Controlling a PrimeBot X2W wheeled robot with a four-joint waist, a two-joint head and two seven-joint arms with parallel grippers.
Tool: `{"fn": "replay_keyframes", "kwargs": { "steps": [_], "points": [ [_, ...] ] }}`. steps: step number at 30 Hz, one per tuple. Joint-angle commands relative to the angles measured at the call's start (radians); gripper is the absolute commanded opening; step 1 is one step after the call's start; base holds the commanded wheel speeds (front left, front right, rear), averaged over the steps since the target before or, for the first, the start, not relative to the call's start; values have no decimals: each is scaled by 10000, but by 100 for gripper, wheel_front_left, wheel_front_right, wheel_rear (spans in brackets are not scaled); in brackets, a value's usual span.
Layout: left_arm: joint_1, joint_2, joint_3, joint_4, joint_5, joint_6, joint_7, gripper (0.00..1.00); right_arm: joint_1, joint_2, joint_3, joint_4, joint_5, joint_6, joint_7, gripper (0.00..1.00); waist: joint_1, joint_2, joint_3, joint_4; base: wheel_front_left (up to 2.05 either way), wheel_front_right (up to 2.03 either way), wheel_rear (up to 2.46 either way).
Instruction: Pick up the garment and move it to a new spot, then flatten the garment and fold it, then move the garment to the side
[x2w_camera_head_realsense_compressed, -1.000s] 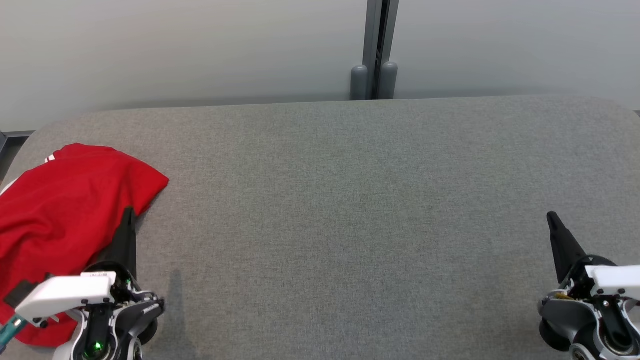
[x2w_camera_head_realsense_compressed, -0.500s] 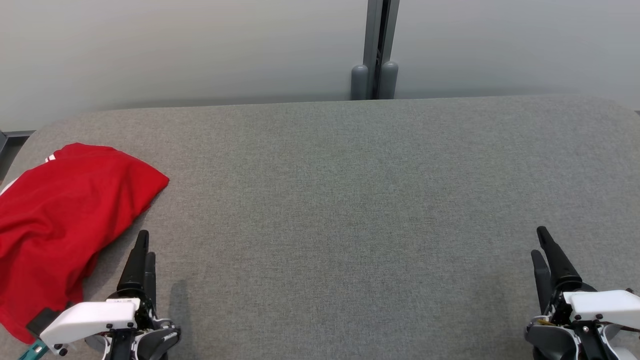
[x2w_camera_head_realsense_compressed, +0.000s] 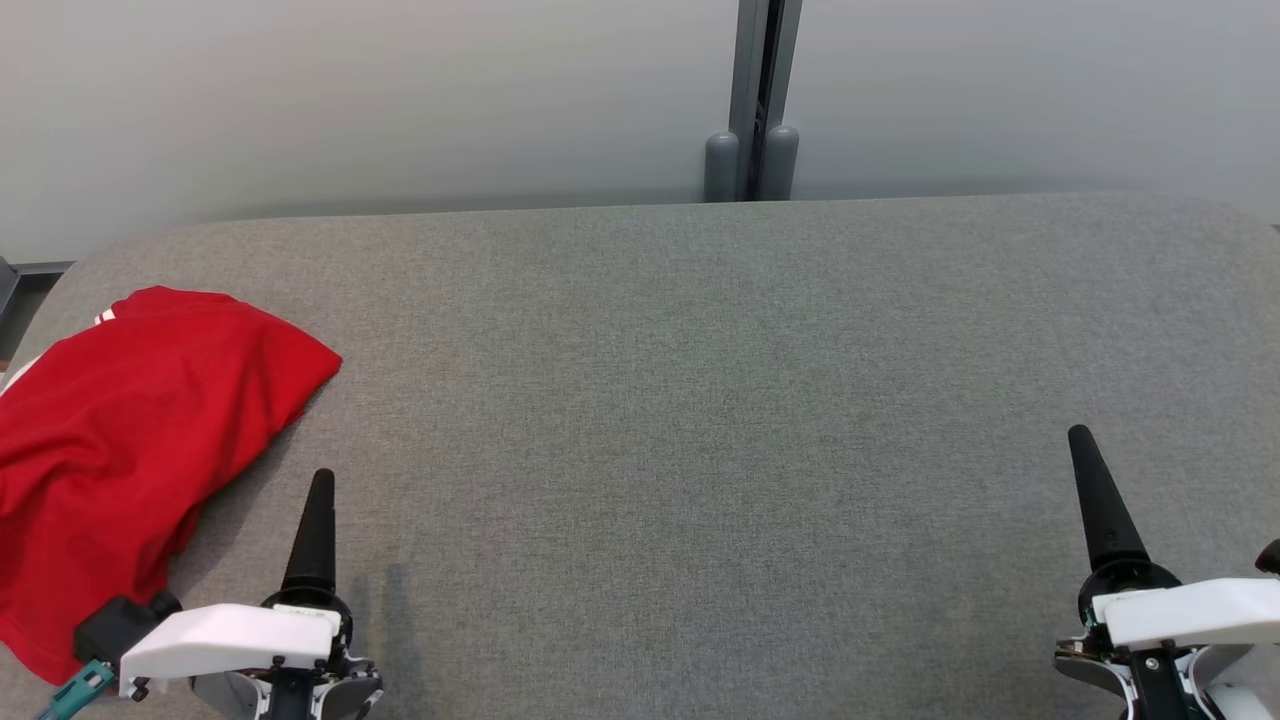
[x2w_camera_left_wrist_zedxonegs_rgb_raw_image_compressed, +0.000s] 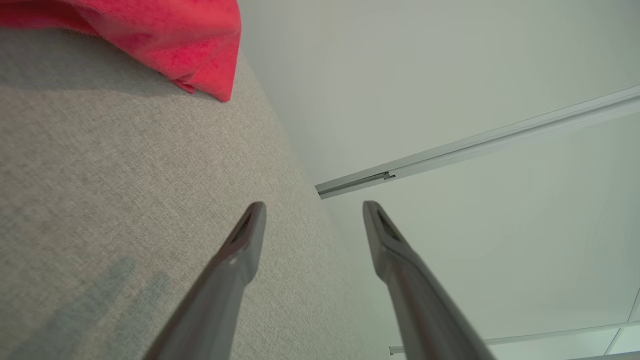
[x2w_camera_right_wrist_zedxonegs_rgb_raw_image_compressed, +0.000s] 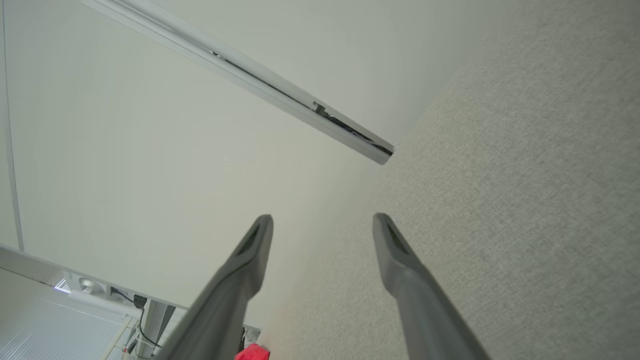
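Garment (x2w_camera_head_realsense_compressed: 130, 450) lies just left of L gripper (x2w_camera_left_wrist_zedxonegs_rgb_raw_image_compressed: 314, 206); it & R gripper (x2w_camera_right_wrist_zedxonegs_rgb_raw_image_compressed: 322, 218) spread, empty.

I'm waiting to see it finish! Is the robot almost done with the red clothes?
Hard to say. Done: the red garment lies at the left side of the table, but it looks rumpled, not neatly folded. In hand: nothing; the left gripper and right gripper are both open and empty, off the cloth. Left: probably flattening and folding it.
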Motion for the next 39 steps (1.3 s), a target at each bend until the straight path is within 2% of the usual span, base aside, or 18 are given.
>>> {"fn": "replay_keyframes", "kwargs": {
  "steps": [1,18,26,39],
  "points": [
    [-90,104,-99,-155,584,9,-129,100,-4,-17,-214,-237,-894,7,-36,100,0,0,-8,-1,0,0,0],
    [260,146,-345,33,3857,-74,-757,100,322,161,-1068,103,-5031,11,-75,100,0,0,-59,9,0,0,0],
    [469,345,-564,-24,5595,131,-1018,100,449,301,-1389,358,-6598,13,-91,100,0,0,-104,34,0,0,0],
    [640,659,-868,-282,7350,297,-1400,100,651,515,-1884,579,-8783,15,-113,100,0,0,-143,77,0,0,0]
  ]
}}
